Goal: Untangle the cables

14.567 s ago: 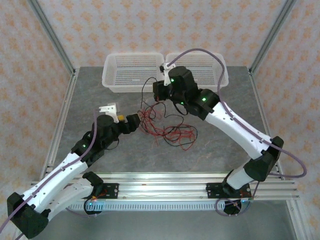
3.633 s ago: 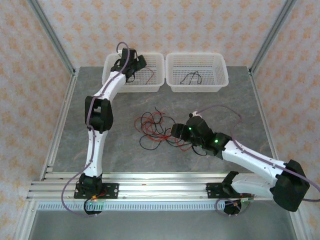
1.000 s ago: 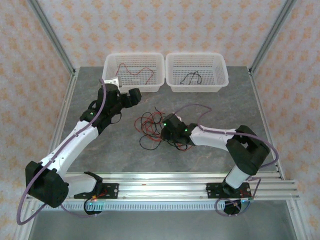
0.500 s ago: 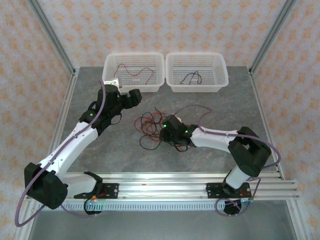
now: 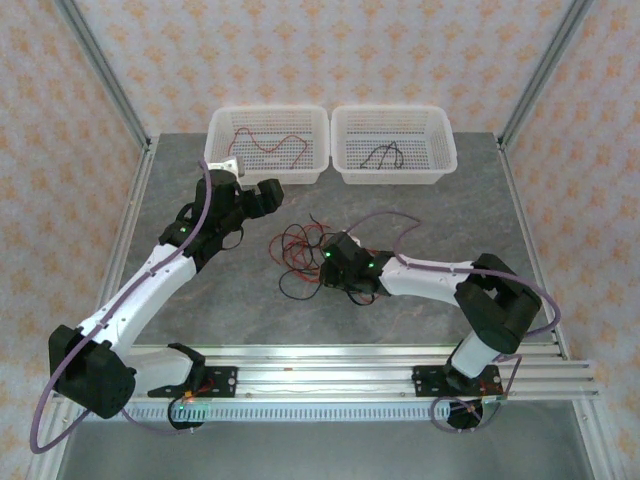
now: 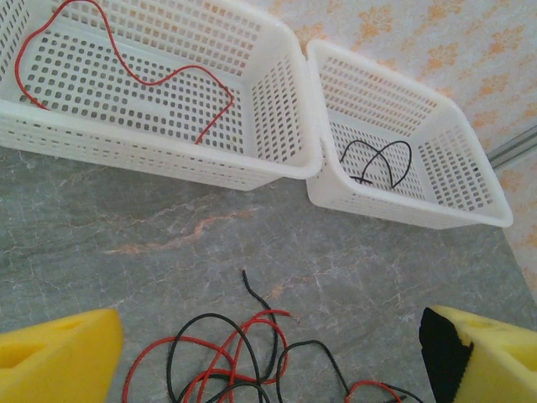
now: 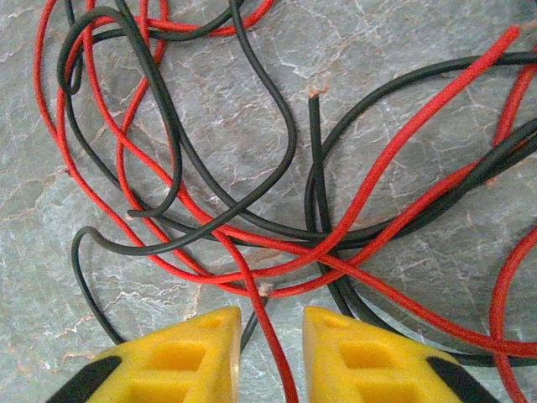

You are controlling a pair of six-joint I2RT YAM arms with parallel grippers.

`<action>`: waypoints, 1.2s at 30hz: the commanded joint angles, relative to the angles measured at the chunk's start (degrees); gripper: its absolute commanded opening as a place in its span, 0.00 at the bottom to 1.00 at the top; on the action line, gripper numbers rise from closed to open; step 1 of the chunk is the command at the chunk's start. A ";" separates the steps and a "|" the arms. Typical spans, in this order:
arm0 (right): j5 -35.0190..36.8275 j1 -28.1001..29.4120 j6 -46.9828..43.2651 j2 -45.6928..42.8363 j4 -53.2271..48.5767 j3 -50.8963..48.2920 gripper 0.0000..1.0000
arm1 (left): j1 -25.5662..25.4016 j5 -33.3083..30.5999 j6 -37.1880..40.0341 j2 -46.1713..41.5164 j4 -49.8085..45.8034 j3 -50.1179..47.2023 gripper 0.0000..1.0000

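A tangle of thin red and black cables (image 5: 303, 255) (image 6: 226, 353) (image 7: 319, 227) lies mid-table. My right gripper (image 5: 330, 262) (image 7: 270, 357) is low over the tangle's right side and is nearly closed. A red strand (image 7: 267, 323) and a black one run through the narrow gap between its yellow fingers (image 7: 189, 357). My left gripper (image 5: 262, 195) (image 6: 268, 369) hovers open wide above the tangle's upper left, holding nothing. One red cable (image 5: 268, 140) (image 6: 159, 80) lies in the left basket. One black cable (image 5: 383, 155) (image 6: 377, 159) lies in the right basket.
Two white perforated baskets stand side by side at the table's back, the left basket (image 5: 222, 170) (image 6: 168, 159) and the right basket (image 5: 440, 172) (image 6: 394, 214). An aluminium rail (image 5: 320, 375) runs along the near edge. Frame posts stand at the back corners.
The left arm left a red cable in the left basket and came back toward the tangle. The right arm dropped onto the tangle and edged slightly nearer over the last second.
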 commanded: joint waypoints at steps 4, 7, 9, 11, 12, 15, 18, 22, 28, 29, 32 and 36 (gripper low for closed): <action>0.98 0.38 0.16 0.63 0.02 -0.16 0.13 | -0.29 -1.18 -0.56 -1.20 -0.23 -0.74 0.92; 1.25 0.38 0.17 0.29 -0.05 0.10 0.00 | -0.34 -1.01 -0.73 -1.16 -0.29 -0.78 0.92; 1.38 0.32 -0.09 -0.11 -0.19 0.53 0.00 | -0.55 -0.92 -0.91 -1.25 -0.19 -1.20 0.92; 1.47 0.30 -0.44 -0.61 -0.62 1.14 0.00 | -0.86 -0.83 -1.08 -1.44 -0.21 -1.73 0.92; 1.33 0.33 -0.74 -1.06 -0.82 1.57 0.00 | -1.07 -0.79 -1.31 -1.62 -0.06 -2.12 0.92; 1.30 0.37 -2.22 -2.98 -1.84 3.33 0.00 | -2.57 -0.31 -1.28 -2.03 0.82 -3.73 0.91; 1.64 0.38 -3.98 -5.57 -3.22 5.73 0.00 | -5.71 -0.63 -1.27 -2.80 3.13 -6.34 0.91; 2.51 0.38 -6.16 -9.00 -5.18 9.25 0.00 | -10.42 -1.42 -1.44 -4.21 8.12 -10.73 0.86; 4.54 0.21 -8.83 -13.40 -8.13 14.68 0.00 | -16.91 -5.82 -0.72 -8.05 15.06 -16.93 0.79; 4.80 0.03 -9.28 -14.21 -8.45 15.62 0.00 | -17.98 -7.10 -0.28 -9.08 16.21 -18.26 0.78; 5.17 -0.70 -10.52 -16.19 -8.89 18.28 0.00 | -20.91 -11.19 0.96 -12.33 19.58 -22.10 0.76; 4.82 -1.87 -12.17 -17.89 -9.88 22.38 0.00 | -24.00 -15.48 2.07 -15.76 22.36 -26.00 0.76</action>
